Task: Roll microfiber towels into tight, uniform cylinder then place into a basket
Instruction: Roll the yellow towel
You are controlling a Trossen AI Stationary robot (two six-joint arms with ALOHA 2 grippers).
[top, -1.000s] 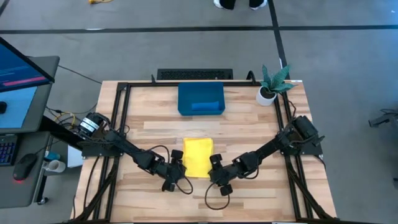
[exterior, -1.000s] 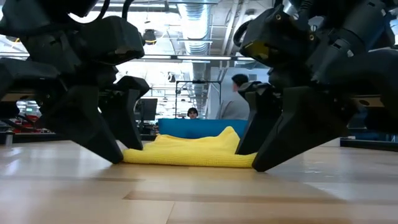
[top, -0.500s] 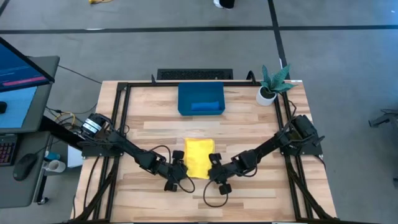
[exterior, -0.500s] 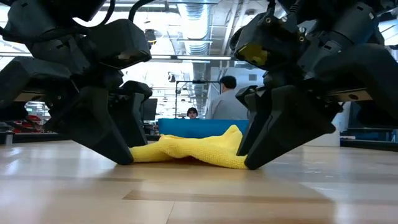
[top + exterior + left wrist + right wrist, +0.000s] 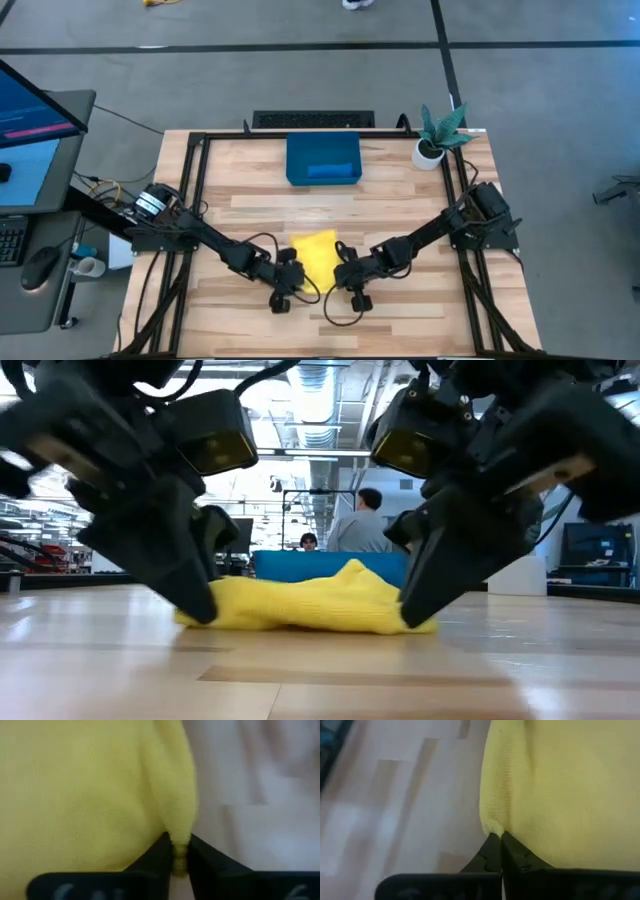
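Note:
The yellow microfiber towel [image 5: 313, 250] lies bunched on the table's near middle, its far part flat on the wood. My left gripper [image 5: 296, 273] is shut on its near left corner. My right gripper [image 5: 341, 270] is shut on its near right corner. In the low view the towel [image 5: 305, 605] humps up between the two grippers [image 5: 197, 610] [image 5: 412, 615]. The dark-blue basket [image 5: 300, 150] stands at the far middle with a lighter blue roll [image 5: 332, 172] in it, likely the blue towel. My left gripper pinches a raised fold at the towel's near left corner [image 5: 179, 840] between its two fingertips. The fingers slant down from the left. The corner is gathered into a ridge, and the cloth beyond it lies on the table. My right gripper pinches the towel's near right corner [image 5: 491, 826] between its two fingertips. The fingers slant down from the right. The cloth beyond the corner rests on the table.
A small white pot with a green plant [image 5: 436, 140] stands at the far right corner. A black frame [image 5: 195, 180] runs along the table's sides. A monitor and a mouse sit on a side desk [image 5: 30, 150] at the left. People show in the room behind [image 5: 360, 525].
Both grippers have rolled at the wrist and shut on the towel's near corners, the right one first, then the left. The towel's near edge has bunched up off the table, and the towel now looks shorter and humped, while its far part has shifted a little nearer.

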